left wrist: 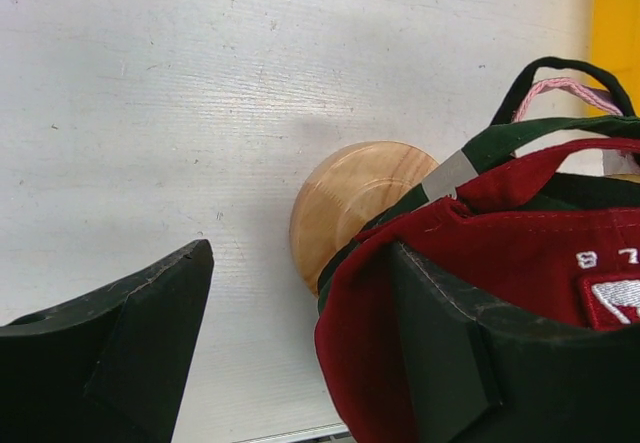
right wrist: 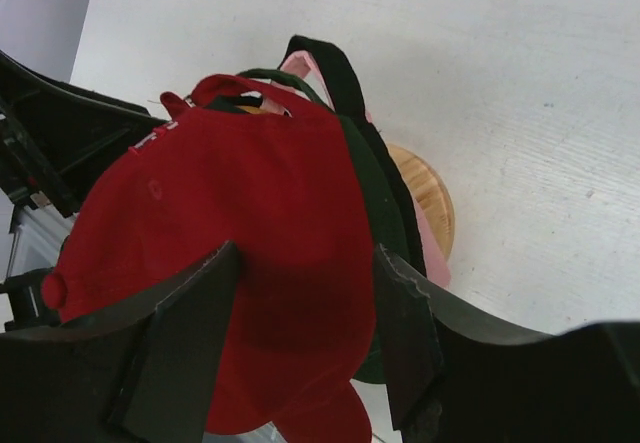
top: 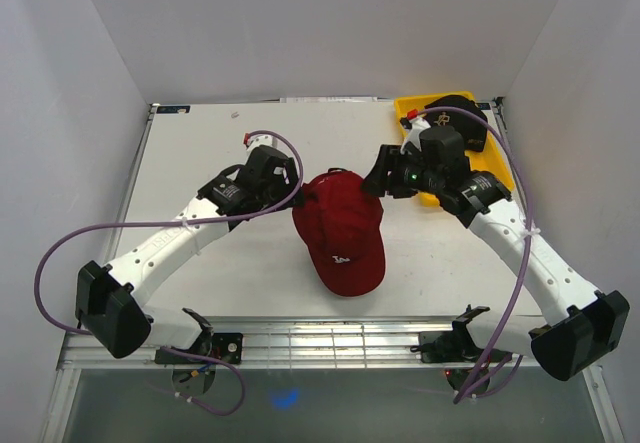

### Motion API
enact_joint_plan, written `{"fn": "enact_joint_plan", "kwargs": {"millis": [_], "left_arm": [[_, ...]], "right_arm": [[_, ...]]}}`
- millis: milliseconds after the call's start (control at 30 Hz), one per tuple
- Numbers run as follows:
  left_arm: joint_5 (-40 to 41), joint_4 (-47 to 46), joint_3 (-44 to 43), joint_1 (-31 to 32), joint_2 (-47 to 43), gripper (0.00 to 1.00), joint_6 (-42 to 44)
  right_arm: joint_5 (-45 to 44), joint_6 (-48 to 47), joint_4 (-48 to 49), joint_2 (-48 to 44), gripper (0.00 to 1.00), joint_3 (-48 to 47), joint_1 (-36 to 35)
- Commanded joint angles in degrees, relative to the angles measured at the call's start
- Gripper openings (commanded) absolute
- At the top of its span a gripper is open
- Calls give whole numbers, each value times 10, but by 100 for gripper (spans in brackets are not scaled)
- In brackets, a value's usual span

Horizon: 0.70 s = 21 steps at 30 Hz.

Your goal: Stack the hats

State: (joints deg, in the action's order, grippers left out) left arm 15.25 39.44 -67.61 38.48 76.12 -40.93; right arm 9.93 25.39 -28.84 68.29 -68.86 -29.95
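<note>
A red cap (top: 340,233) tops a stack at the table's middle, brim toward the near edge. In the right wrist view the red cap (right wrist: 250,193) covers a dark green cap (right wrist: 375,203), with black (right wrist: 330,68) and pink (right wrist: 432,258) edges under it, all over a wooden stand (right wrist: 430,198). My left gripper (top: 288,178) is open at the stack's back left; in its wrist view (left wrist: 300,253) the red cap's edge (left wrist: 360,333) lies against the right finger (left wrist: 450,353). My right gripper (top: 378,178) is open at the back right, straddling the red crown (right wrist: 308,253). Another black cap (top: 460,118) lies in a yellow tray.
The yellow tray (top: 410,111) sits at the table's back right corner, just behind my right arm. The wooden stand (left wrist: 350,203) shows beneath the caps in the left wrist view. White walls close in the table on three sides.
</note>
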Motion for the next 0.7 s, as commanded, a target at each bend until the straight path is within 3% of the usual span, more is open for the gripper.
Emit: {"fn": "enact_joint_plan", "kwargs": {"millis": [0,133,267,300,500,667], "left_arm": [[0,16,-18,1,1,81,8],[1,16,-17,2,2,81,7],[2,15,-15,2,0,81,7],[3,16,-14,2,-1,81,7],[9,19,-11,2,-3,81,10],[9,19,-6,2,3,81,8]], "right_arm": [[37,14,35,-4,62,25,2],[43,23,55,2,54,41,2],[31,27,57,9,28,50,2],[24,29,55,7,26,51,2],[-68,11,17,5,20,51,2],[-75,8,13,11,20,70,3]]}}
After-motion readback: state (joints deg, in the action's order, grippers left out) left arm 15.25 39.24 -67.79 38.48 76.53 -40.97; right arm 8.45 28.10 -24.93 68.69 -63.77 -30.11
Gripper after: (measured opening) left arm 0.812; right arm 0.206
